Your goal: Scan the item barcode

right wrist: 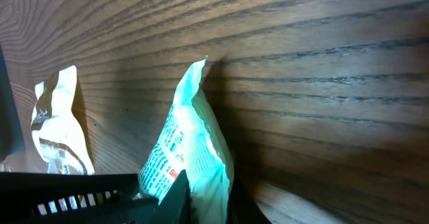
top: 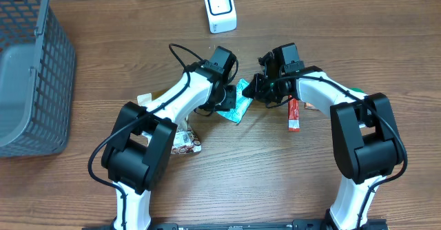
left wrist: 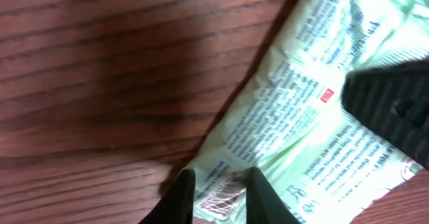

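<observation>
Green packet (top: 239,105) sits mid-table between both arms, its printed face and barcode corner towards the left wrist camera. The left hand (left wrist: 221,194) is narrowed on that barcode corner, and the right hand (right wrist: 204,200) is pinched on the packet's opposite edge. Nearest the robot, a crinkled wrapper (top: 185,142) lies by the left arm on the table (top: 241,182). A red sachet (top: 293,114) lies just under the right arm. Farther left stands a grey basket (top: 41,85). Farthest back stands the white scanner (top: 220,8), well apart from the packet.
</observation>
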`<state>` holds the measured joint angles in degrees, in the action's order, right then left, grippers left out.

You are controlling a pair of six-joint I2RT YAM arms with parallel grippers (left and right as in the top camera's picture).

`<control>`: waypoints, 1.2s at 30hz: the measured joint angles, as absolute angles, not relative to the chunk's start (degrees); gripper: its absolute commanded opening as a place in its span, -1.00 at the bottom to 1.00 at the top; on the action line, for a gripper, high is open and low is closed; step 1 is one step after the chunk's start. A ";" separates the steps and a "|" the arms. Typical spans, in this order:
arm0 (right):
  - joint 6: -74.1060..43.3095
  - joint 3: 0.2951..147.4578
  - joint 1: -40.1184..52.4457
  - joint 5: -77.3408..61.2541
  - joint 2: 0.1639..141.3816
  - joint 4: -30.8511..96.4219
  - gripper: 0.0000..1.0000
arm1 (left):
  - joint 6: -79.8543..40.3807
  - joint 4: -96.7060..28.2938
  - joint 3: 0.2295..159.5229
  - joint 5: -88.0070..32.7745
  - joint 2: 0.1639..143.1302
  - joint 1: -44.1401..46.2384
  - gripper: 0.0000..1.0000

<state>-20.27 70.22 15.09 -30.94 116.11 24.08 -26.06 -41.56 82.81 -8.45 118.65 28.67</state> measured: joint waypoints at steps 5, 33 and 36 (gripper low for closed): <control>-20.23 70.22 14.72 -31.05 116.11 24.16 -0.93 | -24.01 -46.87 86.87 -7.53 119.96 26.46 -0.65; -3.49 70.67 14.35 -32.25 105.69 21.56 -0.93 | -15.62 -61.87 103.44 -3.99 119.35 -2.17 -0.44; -2.76 74.56 14.35 -29.67 105.38 26.30 -0.93 | -14.61 -61.54 103.44 -4.01 119.35 -3.90 -0.27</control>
